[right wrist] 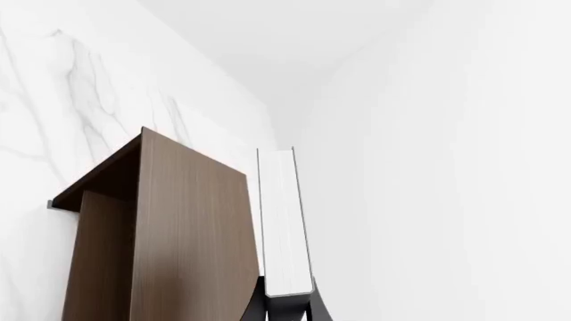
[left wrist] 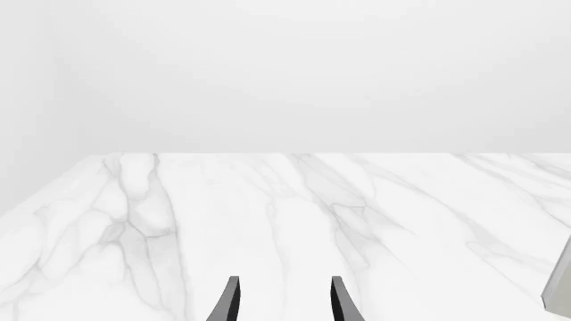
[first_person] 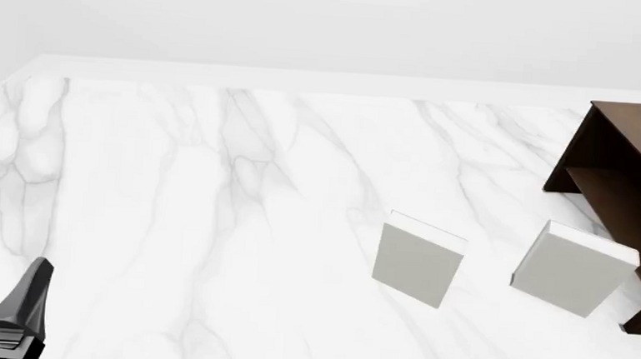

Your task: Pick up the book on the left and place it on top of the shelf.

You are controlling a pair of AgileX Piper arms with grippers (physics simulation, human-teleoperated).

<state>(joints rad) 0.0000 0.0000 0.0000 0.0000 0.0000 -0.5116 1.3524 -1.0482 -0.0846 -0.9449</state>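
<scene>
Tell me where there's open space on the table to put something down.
The table is bare across its whole left and middle, from the left gripper to the near grey book. It's crowded on the right: the two grey books stand close together, the second right beside the shelf. The right gripper holds a book beside the shelf.

The left and middle of the bench (first_person: 185, 205) lie bare, so a gripper can pass freely there. Two light grey books stand upright on the right part: one book (first_person: 416, 259) near the middle-right, the other book (first_person: 569, 268) just beside the shelf (first_person: 622, 164). A gap stays open between the two. The shelf closes the right edge. In the right wrist view, a held book (right wrist: 283, 227) stands just beside the shelf's flat top (right wrist: 192, 227); touching or apart, I cannot tell.
</scene>
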